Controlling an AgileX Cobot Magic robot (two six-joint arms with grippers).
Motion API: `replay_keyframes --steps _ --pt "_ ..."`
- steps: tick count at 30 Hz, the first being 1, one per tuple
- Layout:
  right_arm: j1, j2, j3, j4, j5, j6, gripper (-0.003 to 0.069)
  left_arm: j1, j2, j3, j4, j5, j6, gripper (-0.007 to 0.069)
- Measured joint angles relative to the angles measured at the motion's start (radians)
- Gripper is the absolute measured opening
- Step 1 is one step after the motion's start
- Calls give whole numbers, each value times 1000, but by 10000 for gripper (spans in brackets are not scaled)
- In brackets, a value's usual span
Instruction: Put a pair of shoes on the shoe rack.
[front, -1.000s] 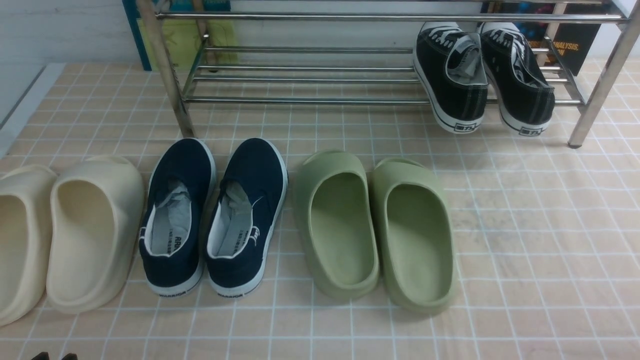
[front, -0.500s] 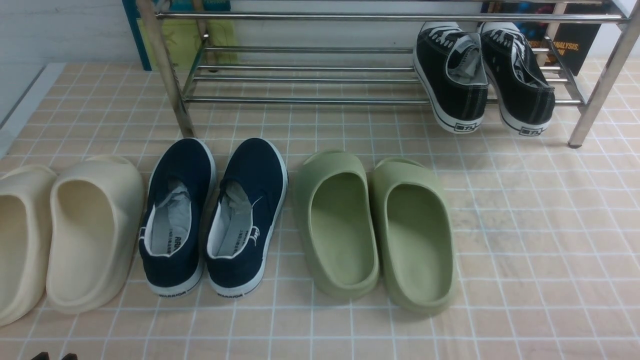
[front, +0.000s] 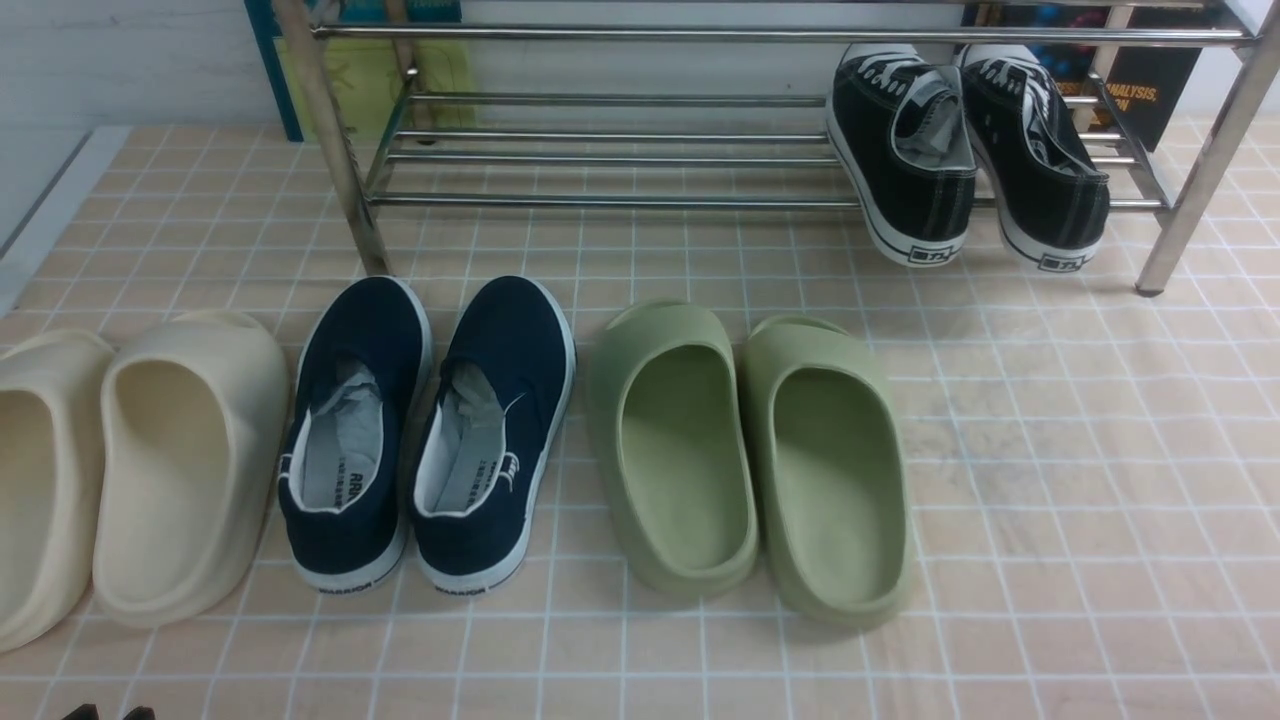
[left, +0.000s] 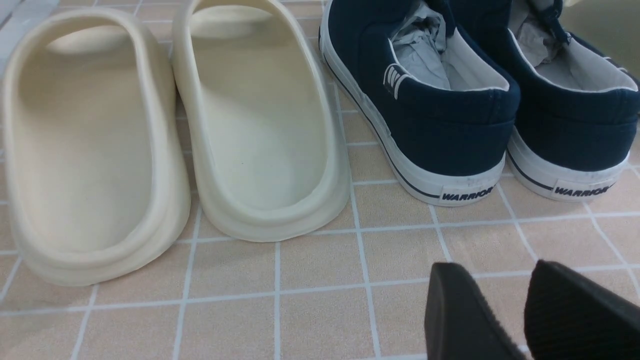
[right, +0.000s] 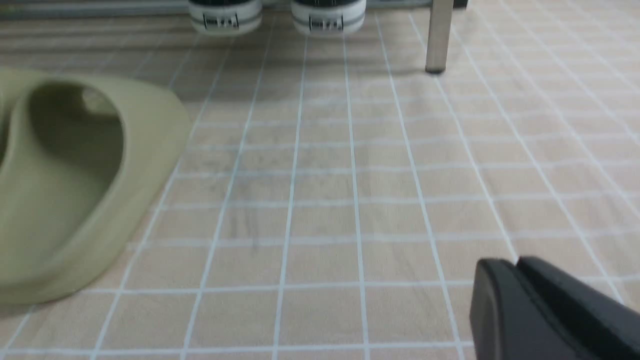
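Nothing had moved since the earlier frame | both black sneakers (front: 905, 150) (front: 1035, 160) sat on the lower bars at the shoe rack's (front: 620, 202) right end | left gripper (left: 492, 270) spread, empty; right gripper (right: 507, 267) pressed together, empty | placing looked done, nothing evidently left

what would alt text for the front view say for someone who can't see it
A pair of black canvas sneakers with white laces sits on the lower tier of a shiny steel shoe rack, near its right end. In front, on a tiled floor, stand cream clogs, navy slip-ons and green slippers, left to right.
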Motion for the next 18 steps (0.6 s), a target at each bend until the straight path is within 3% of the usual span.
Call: replay_keyframes --steps 10,18 --pt "0 0 -10 61 53 15 46 0 0 0 1 0 0 240" --pt "0 0 -10 64 54 15 -19 0 0 0 1 0 0 240"
